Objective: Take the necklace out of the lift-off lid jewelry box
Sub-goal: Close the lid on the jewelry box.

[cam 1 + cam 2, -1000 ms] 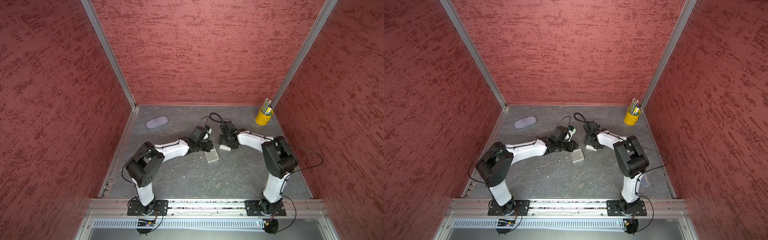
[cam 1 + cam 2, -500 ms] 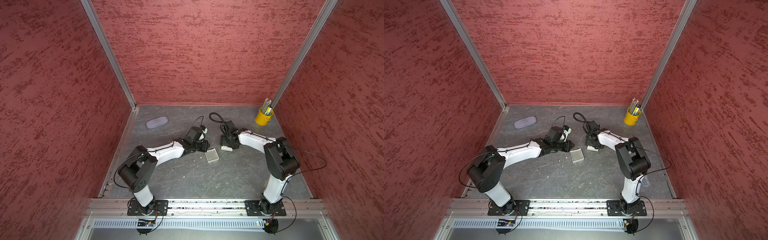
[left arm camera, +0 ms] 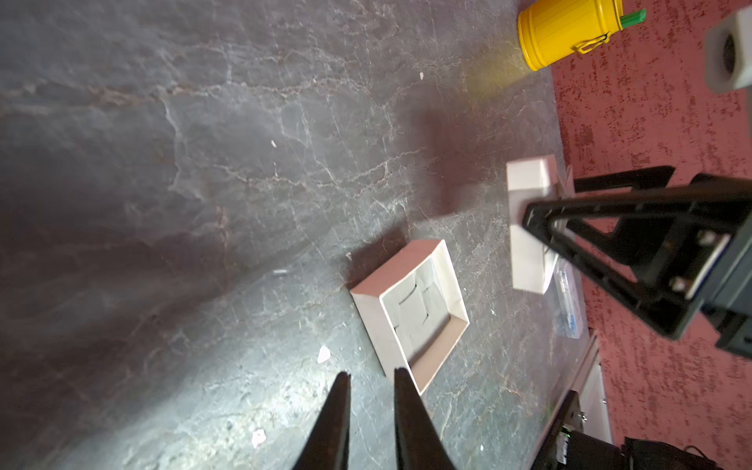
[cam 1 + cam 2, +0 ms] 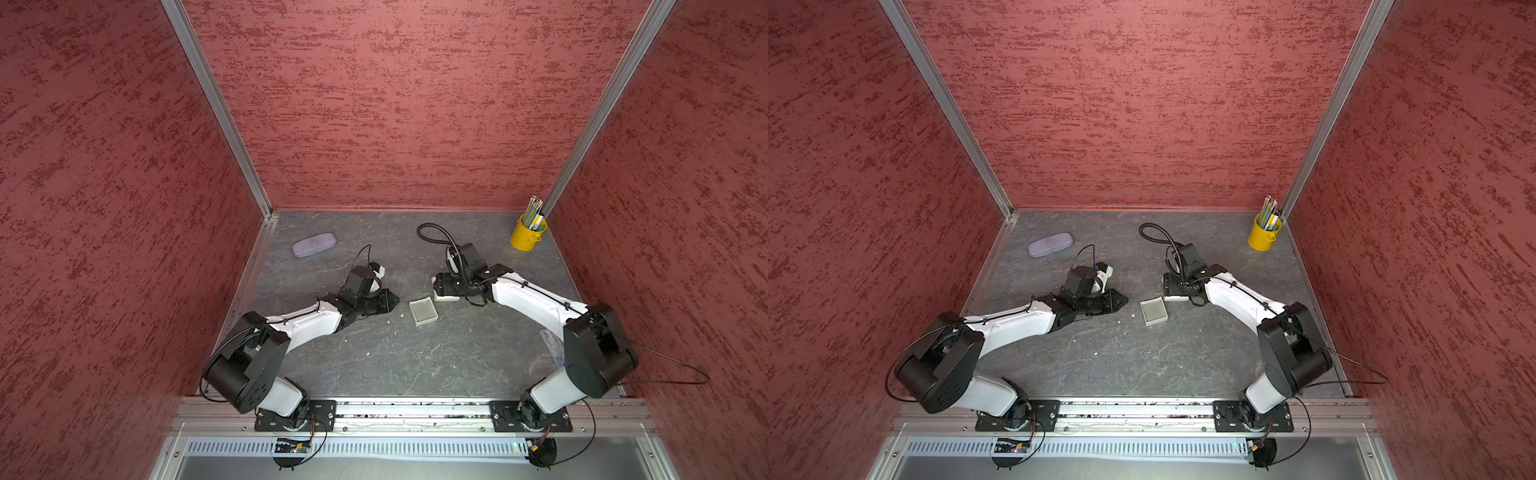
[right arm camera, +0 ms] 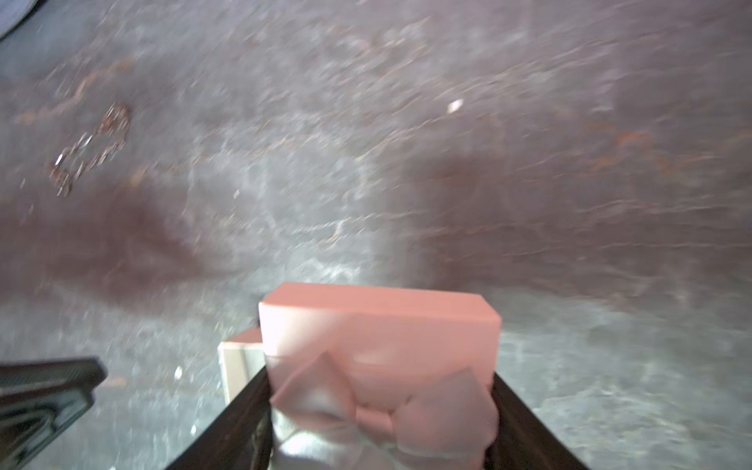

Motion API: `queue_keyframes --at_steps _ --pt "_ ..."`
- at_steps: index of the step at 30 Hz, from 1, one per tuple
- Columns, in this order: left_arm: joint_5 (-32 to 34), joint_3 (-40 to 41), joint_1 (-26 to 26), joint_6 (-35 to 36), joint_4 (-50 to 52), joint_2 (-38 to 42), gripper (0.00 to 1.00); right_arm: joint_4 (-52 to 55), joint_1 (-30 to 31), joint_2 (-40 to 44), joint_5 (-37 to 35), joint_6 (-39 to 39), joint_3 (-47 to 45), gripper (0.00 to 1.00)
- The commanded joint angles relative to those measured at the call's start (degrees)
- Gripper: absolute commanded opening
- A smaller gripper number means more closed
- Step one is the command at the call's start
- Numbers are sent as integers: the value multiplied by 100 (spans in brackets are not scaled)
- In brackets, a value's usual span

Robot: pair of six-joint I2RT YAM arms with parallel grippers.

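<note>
Colleague: What moved just now?
Me: My left tool drew back from the box base. A second ago it hung right at it. Now it sits just off one corner, jaws nearly together with a thin gap and nothing in it.
Colleague: And the necklace?
Me: Out. The necklace lies loose on the bare worktop, well apart from the box (too faint to find in the top views). The base shows only its grey slotted insert.
Colleague: Your other arm?
Me: My right tool has moved up and sideways. It's clamped across the lid, bow side towards its wrist camera, just beside the base.
Colleague: So?
Me: I'd judge the job essentially done. Only setting down the lid and backing off remains.
</note>
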State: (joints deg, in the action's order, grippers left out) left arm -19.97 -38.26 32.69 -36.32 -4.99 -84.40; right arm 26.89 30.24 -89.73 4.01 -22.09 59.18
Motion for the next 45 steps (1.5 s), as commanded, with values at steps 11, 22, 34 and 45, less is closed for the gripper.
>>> queue_keyframes --at_steps 11,22,34,45 --pt "-117 560 325 -912 -1144 -120 20 -427 526 -96 188 221 -280 73" --pt "-190 636 379 -1135 -1577 -430 18 -544 573 -378 177 103 -244 73" --pt "-247 673 493 -1395 -2030 -789 17 -619 666 -488 301 29 -227 73" --pt "-192 759 572 -1526 -2190 -872 17 -695 740 -537 366 -66 -318 73"
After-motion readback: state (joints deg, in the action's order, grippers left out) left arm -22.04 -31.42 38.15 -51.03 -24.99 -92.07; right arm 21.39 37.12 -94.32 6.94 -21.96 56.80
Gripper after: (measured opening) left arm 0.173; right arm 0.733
